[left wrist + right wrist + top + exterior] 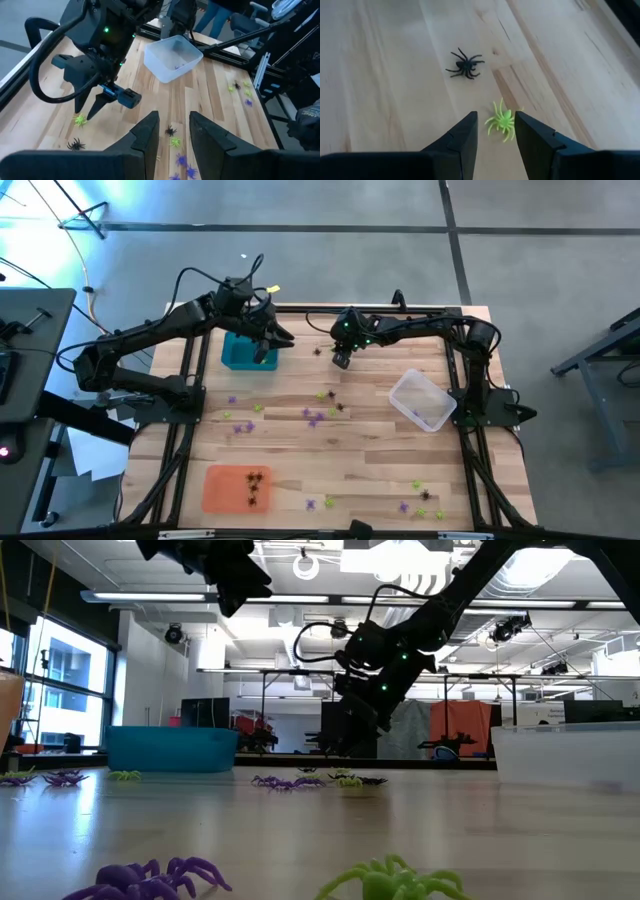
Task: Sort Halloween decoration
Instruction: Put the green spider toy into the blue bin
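Step in hand: pick-up approach by the right arm. The right gripper (494,131) hangs over the far middle of the table (360,470), fingers apart and empty. The right wrist view shows a yellow-green spider (502,121) lying on the wood between the fingertips, not yet pinched; a black spider (465,65) lies just beyond it, apart from it.

The left gripper (172,131) hovers above the teal tray (240,356) at the far left. Its fingers stand apart with nothing between them.

State of sorting, by judgement: early to middle. The orange tray (222,488) at the near left holds a few black spiders (254,488). The clear tray (424,402) on the right holds what looks like a purple piece, too small to be sure. Most decorations lie loose: a mixed cluster at the table centre (318,414), some purple and green toward the left (240,420), and another group near the front right corner (424,498).

Next move calls for lowering the right gripper until the tips reach the wood on either side of the yellow-green spider, then closing. Risk: the thin legs may slip from the pads, or the black spider may be nudged. Which tray takes green cannot be told.
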Available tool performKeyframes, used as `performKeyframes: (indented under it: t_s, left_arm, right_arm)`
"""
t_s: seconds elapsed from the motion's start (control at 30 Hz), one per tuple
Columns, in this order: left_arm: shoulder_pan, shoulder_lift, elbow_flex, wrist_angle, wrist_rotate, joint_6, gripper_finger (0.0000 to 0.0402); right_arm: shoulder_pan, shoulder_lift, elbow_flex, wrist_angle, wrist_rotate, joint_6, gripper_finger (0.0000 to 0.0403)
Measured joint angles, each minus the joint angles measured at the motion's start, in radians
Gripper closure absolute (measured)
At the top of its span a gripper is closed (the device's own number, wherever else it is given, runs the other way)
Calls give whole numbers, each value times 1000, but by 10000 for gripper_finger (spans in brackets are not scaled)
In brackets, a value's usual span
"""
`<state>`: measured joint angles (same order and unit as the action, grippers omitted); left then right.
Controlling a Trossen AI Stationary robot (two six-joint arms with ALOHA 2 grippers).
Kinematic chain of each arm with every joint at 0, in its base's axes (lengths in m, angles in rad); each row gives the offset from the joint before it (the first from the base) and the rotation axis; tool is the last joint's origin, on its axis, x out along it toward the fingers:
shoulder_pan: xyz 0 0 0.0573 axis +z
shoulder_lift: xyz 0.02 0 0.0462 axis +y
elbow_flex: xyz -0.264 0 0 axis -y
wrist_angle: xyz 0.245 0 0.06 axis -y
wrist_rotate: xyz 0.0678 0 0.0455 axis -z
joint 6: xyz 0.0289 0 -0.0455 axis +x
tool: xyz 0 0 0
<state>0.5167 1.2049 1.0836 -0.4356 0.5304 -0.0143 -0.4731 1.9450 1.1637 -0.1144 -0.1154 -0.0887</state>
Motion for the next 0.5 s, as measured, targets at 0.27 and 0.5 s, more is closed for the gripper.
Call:
performKeyframes:
  t_s: [0.27,0.5]
  left_arm:
    - [0,0,0,2,0,23,307]
    - [2,0,0,1,1,26,307]
  right_arm:
    - [-21,34,1,32,-57,21,277]
    - [-32,122,98,-25,-103,44,277]
